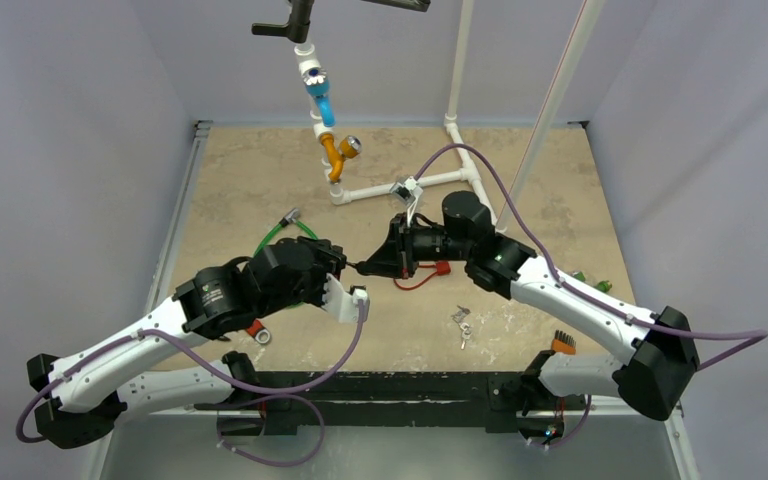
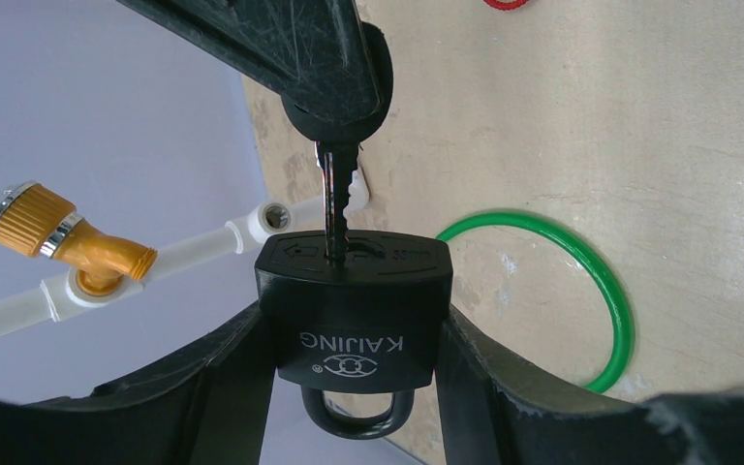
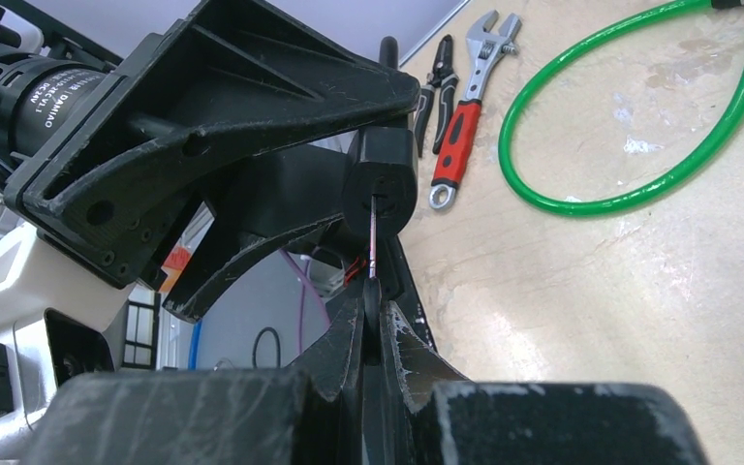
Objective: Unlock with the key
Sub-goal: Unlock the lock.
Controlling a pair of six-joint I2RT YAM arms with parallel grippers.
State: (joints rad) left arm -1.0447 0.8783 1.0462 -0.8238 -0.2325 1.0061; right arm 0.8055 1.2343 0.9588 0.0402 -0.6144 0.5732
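Note:
A black padlock [image 2: 349,310] marked KAIJING is gripped by its sides between my left gripper's [image 2: 354,354] fingers, shackle toward the wrist and keyhole face away. My right gripper [image 3: 373,302] is shut on the black head of a key [image 3: 372,320]. The key's metal blade [image 2: 333,208] stands in the keyhole. In the right wrist view the padlock [image 3: 380,182] shows end-on with the blade [image 3: 374,237] entering it. In the top view the two grippers meet tip to tip above the table's middle, left [image 1: 335,268] and right [image 1: 368,267]. The shackle looks seated in the body.
A green cable loop [image 1: 285,238] lies behind the left gripper. A red cable [image 1: 425,276] and a spare key bunch [image 1: 462,322] lie by the right arm. A white pipe frame with an orange valve [image 1: 338,152] stands at the back. A red-handled wrench [image 3: 460,136] lies beside the loop.

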